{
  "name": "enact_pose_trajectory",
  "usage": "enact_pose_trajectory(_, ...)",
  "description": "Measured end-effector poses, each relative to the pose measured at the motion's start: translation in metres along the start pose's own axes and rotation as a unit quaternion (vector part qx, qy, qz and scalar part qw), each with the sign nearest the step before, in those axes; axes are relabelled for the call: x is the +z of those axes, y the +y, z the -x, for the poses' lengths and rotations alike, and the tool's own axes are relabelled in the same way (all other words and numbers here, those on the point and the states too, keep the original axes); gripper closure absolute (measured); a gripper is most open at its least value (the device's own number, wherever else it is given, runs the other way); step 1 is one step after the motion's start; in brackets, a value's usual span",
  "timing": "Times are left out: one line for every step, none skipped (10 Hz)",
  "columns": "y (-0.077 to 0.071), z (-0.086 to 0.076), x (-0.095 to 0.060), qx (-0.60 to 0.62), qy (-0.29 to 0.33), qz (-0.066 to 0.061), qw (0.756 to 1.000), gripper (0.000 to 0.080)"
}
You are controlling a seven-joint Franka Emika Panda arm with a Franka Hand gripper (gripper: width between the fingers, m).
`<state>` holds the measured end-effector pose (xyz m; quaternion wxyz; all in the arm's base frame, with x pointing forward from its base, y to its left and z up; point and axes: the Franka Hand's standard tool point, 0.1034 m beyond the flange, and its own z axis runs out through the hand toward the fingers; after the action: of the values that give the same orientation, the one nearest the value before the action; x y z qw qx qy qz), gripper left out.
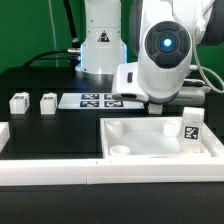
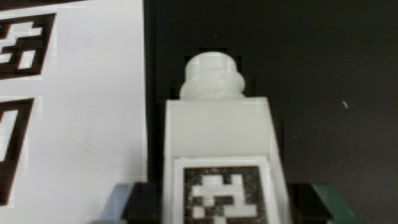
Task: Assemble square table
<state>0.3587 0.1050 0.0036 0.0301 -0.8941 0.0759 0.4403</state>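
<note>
White plastic fills most of the wrist view, yet the gripped leg block [image 2: 222, 130] shows only in part. Its tagged end runs out of frame between the fingers [image 2: 139, 203], and only their dark tips appear, blurred and cropped. The gripper [image 2: 226, 203] is clamped on this block, with one finger flush against each side and no gap that I can see. The block lies on the black table [image 2: 338, 90] with its rounded peg pointing away from the hand. The marker board [image 2: 63, 100] lies just beside it, its tags cut off.

In the exterior view the fingers and most of this block are hidden behind the bulky white arm [image 1: 165, 50], which hangs low over the table.

The table top [image 1: 140, 145], a shallow tray with a raised rim, lies near the hand on the camera's side of it. A standing leg block [image 1: 190, 125], tag facing the camera, is upright at the tray's near right corner, toward the exterior view's right of the hand. It stands inside the rim.

A far leg block [image 1: 18, 101] and a nearer leg block [image 1: 48, 101] sit well apart from the hand, past the marker board. A border rail [image 1: 60, 172] lies in front of the tray.
</note>
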Motion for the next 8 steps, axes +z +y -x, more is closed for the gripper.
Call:
enact_pose_trajectory(0.0, 0.0, 0.0, 0.0, 0.0, 0.0, 1.0, 0.0516)
enact_pose_trajectory(0.003, 0.0, -0.009, -0.006, 0.0, -0.001, 1.0, 0.0516)
enact_pose_trajectory(0.008, -0.001, -0.044, -0.011, 0.018, -0.009, 1.0, 0.0516)
enact_pose_trajectory(0.01, 0.004, -0.073, -0.015, 0.041, -0.013, 0.999, 0.0515)
enact_pose_trajectory(0.013, 0.012, -0.098, -0.025, 0.066, -0.013, 0.997, 0.0515)
enact_pose_trajectory(0.018, 0.019, -0.113, -0.026, 0.077, -0.018, 0.997, 0.0515)
enact_pose_trajectory(0.024, 0.025, -0.129, -0.027, 0.094, -0.019, 0.995, 0.0515)
enact_pose_trajectory(0.024, 0.024, -0.124, -0.026, 0.097, -0.019, 0.995, 0.0514)
